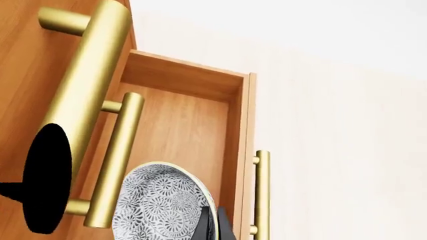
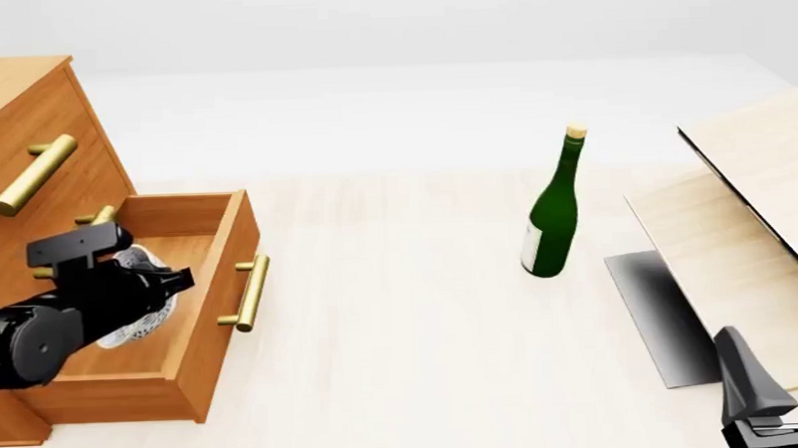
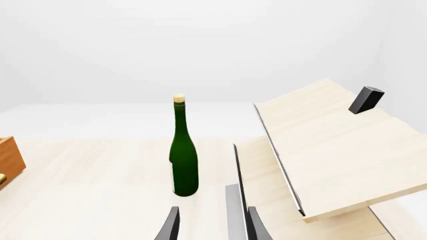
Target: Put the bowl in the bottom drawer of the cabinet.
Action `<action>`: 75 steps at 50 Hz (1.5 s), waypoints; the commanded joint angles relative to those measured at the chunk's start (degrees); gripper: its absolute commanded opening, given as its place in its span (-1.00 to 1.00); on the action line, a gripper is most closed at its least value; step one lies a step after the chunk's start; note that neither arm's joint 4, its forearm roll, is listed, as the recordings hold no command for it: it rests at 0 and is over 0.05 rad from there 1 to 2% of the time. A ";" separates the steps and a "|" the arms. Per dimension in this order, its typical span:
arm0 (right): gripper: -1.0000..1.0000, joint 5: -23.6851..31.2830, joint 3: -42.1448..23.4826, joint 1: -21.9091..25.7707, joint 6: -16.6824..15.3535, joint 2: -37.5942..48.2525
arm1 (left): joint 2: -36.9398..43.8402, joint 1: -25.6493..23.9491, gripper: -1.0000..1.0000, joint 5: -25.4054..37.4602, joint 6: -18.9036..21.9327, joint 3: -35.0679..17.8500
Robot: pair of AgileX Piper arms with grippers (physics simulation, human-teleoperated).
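The cabinet [image 2: 30,117] stands at the table's left with its bottom drawer [image 2: 210,300] pulled out. The drawer's brass handle [image 2: 251,292] faces the table's middle. My left gripper [image 2: 143,293] hangs over the open drawer, shut on the rim of the speckled white bowl [image 2: 137,261]. In the left wrist view the bowl [image 1: 160,200] is tilted above the drawer's wooden floor [image 1: 180,125], with one dark finger [image 1: 208,222] on its rim. My right gripper [image 2: 782,360] rests at the near right, open and holding nothing, and its fingers [image 3: 172,222] show in the right wrist view.
A green bottle [image 2: 553,219] stands upright mid-table, also in the right wrist view [image 3: 183,160]. Pale wooden boards [image 2: 757,202] slant over a grey base [image 2: 655,315] at the right. Upper drawer handles [image 1: 117,160] jut out just above the bowl.
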 commanded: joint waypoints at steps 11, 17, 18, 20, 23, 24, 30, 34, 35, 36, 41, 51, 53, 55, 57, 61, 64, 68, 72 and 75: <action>1.00 0.00 0.00 0.00 -0.01 0.00 | 3.57 0.89 -1.00 -2.72 0.40 -0.44; 1.00 0.00 0.00 0.00 0.00 0.00 | 4.26 0.96 -1.00 -3.18 0.71 -0.86; 1.00 0.00 0.00 0.00 0.00 0.00 | 4.10 1.41 -1.00 -3.16 1.63 -0.83; 1.00 0.00 0.00 0.00 0.00 0.00 | 4.34 1.47 -1.00 -3.49 1.48 -0.77; 1.00 0.00 0.00 0.00 0.00 0.00 | 4.39 1.51 -1.00 -3.76 1.52 -0.77; 1.00 0.00 0.00 0.00 -0.01 0.00 | 4.56 1.29 -1.00 -3.84 1.28 -0.86; 1.00 0.00 0.00 0.00 0.00 0.00 | 5.81 1.36 -1.00 -4.15 1.90 -1.86; 1.00 0.00 0.00 0.00 0.01 0.00 | 5.03 3.16 -1.00 -4.12 3.35 -1.69; 1.00 0.00 0.00 0.00 0.00 0.00 | 5.44 2.60 -1.00 -4.14 2.88 -1.76; 1.00 0.00 0.00 0.00 -0.01 0.00 | 5.35 3.00 -1.00 -4.27 3.14 -1.61; 1.00 0.00 0.00 0.00 0.01 0.00 | 6.15 3.53 -1.00 -5.45 3.24 -1.01; 1.00 0.00 0.00 -0.01 0.01 -0.01 | 7.20 4.38 -1.00 -6.51 3.62 -0.71; 1.00 0.00 0.00 0.00 0.00 0.01 | 7.48 4.37 -1.00 -6.82 3.47 -0.64; 1.00 0.00 0.00 0.00 0.00 0.00 | 7.91 4.54 -1.00 -7.21 3.44 -0.55; 1.00 0.00 0.00 0.01 -0.01 0.00 | 8.16 5.01 -1.00 -7.51 3.85 -0.33; 1.00 0.00 0.00 0.01 0.00 0.00 | 8.35 5.24 -1.00 -7.72 3.92 -0.22; 1.00 0.00 0.00 0.00 0.00 0.00 | 8.82 5.25 -1.00 -8.07 3.80 -0.27; 1.00 0.00 0.00 0.00 0.00 0.00 | 9.11 5.45 -1.00 -8.50 3.85 -0.08; 1.00 0.00 0.00 0.00 -0.01 -0.01 | 9.59 5.48 -1.00 -9.06 3.37 0.12; 1.00 0.00 0.00 0.00 0.00 0.00 | 9.78 5.86 -1.00 -9.34 3.22 0.15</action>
